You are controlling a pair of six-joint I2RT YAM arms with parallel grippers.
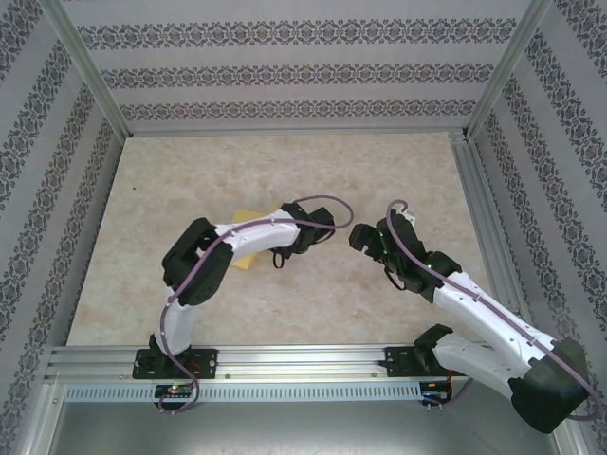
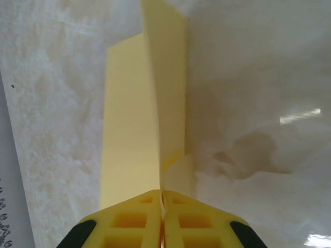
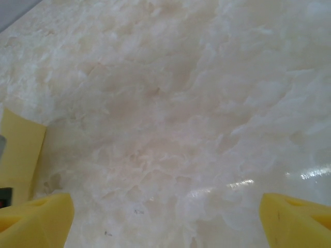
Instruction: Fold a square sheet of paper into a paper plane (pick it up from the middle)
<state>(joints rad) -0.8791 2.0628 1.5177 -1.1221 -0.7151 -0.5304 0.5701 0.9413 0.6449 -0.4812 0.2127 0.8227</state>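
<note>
left gripper (image 2: 162, 200): fingers pressed together, pinching the square sheet of paper (image 2: 129, 119) at its raised ridge.
right gripper (image 3: 165, 219): spread wide, holding nothing, above the table (image 3: 181, 103).
square sheet of paper: on the table beyond the left fingers, one lengthwise ridge standing.
progress: early, I judge. The centre crease is forming, and the nose and wing folds remain.

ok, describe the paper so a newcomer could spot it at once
On the pale marble-look table, look left of centre, beneath the left arm. The sheet of paper sits there, pinched in the left gripper, one flap standing up along a crease. It is plain yellow, thin and unprinted, unlike the white-and-black arms and veined tabletop.
</note>
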